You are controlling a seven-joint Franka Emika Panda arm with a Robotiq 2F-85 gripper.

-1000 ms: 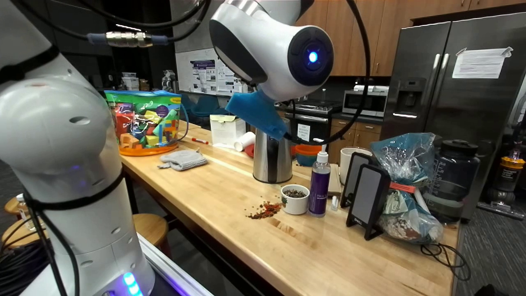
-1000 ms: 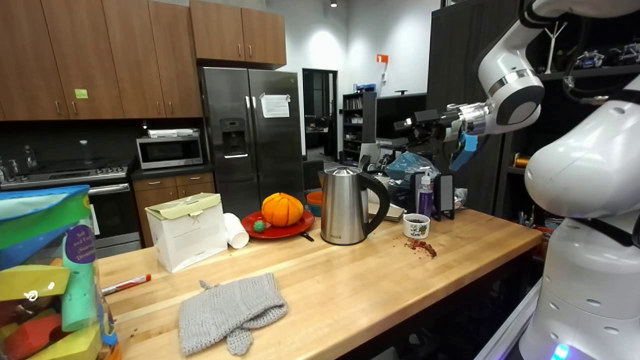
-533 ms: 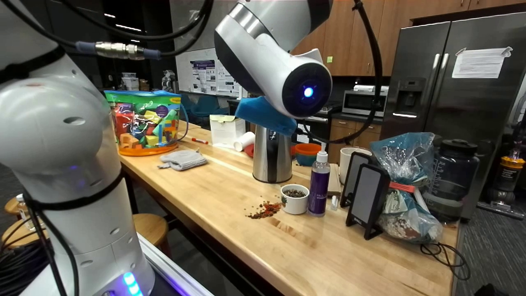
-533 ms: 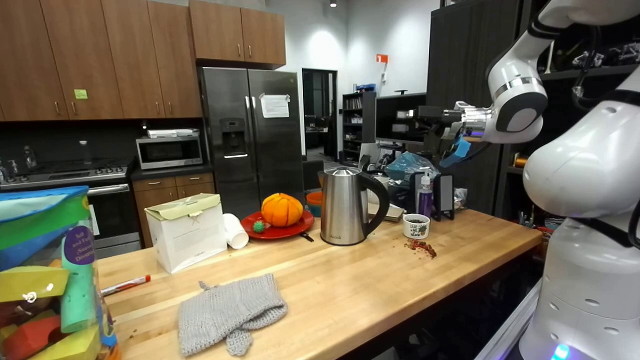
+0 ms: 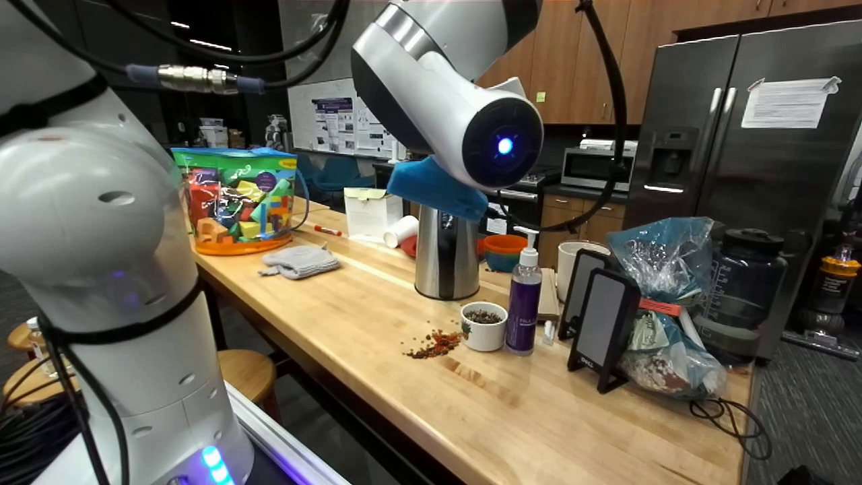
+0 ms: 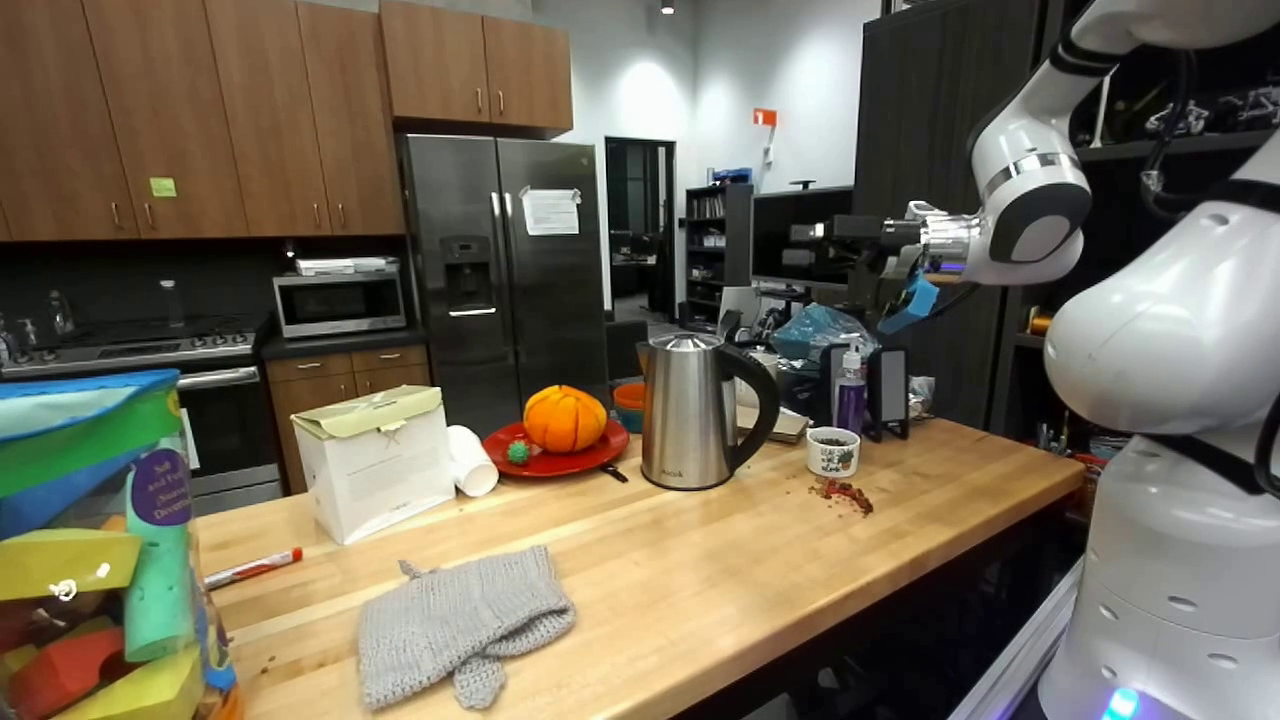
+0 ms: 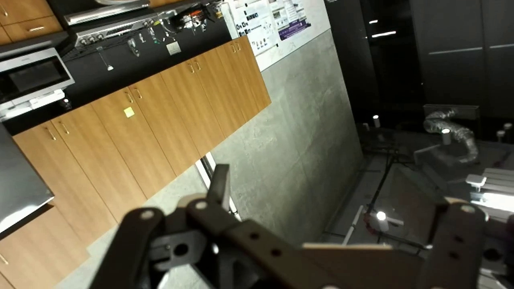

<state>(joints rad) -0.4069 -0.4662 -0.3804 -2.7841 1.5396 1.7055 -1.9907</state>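
A wooden table (image 6: pixel 690 585) bears a steel kettle (image 6: pixel 688 420). The gripper (image 6: pixel 808 232), jaws apart in the wrist view, hangs above and right of the kettle in an exterior view. There, a bottle (image 6: pixel 850 398), a cup (image 6: pixel 833 456) and scattered bits (image 6: pixel 848 493) also sit right of the kettle.

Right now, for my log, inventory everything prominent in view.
Counter: one, tan, foreground
Kettle: one, silver, on counter
Speakers: two, black, on counter
Crinkled bag: one, bluish, by speakers
Pump bottle: one, purple, by speakers
Ramekin: one, white, by pump bottle
Loose bits: uncounted, reddish, by ramekin
Plate: one, red, by kettle
Pumpkin: one, orange, on plate
Ball: one, green, on plate
Carton: one, white, near plate
Marker: one, red, near carton
Cloth: one, grey, near marker
Block bag: one, multicoloured, near cloth
Fridge: one, grey, background
Arm: one, white, over counter
Gripper: one, black, midair
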